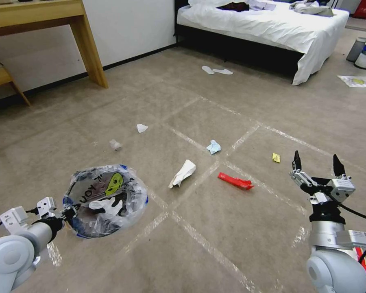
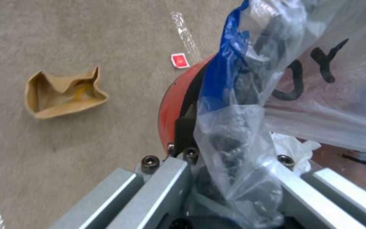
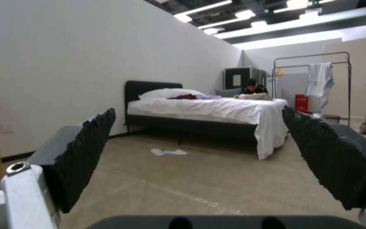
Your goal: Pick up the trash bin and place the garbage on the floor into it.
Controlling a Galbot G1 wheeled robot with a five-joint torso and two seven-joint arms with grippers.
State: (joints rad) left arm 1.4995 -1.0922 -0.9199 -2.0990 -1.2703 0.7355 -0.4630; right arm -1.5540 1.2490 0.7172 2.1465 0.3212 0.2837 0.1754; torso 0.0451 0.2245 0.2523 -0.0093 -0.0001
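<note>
At lower left of the head view, the left gripper (image 1: 65, 213) is clamped on the rim of the trash bin (image 1: 105, 199), held above the floor (image 1: 199, 248); pickup looks done. At lower right, the right gripper (image 1: 316, 162) hovers with fingers spread wide, empty. Beyond, mid-frame, the garbage remains uncollected: white paper (image 1: 183, 172), red wrapper (image 1: 235, 181), blue wad (image 1: 214, 147), yellow packet (image 1: 276, 157).

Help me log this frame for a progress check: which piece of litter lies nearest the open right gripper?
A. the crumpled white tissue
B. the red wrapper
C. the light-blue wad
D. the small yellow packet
D. In the head view, the small yellow packet lies on the floor just left of the open right gripper, closer than the other litter.
</note>
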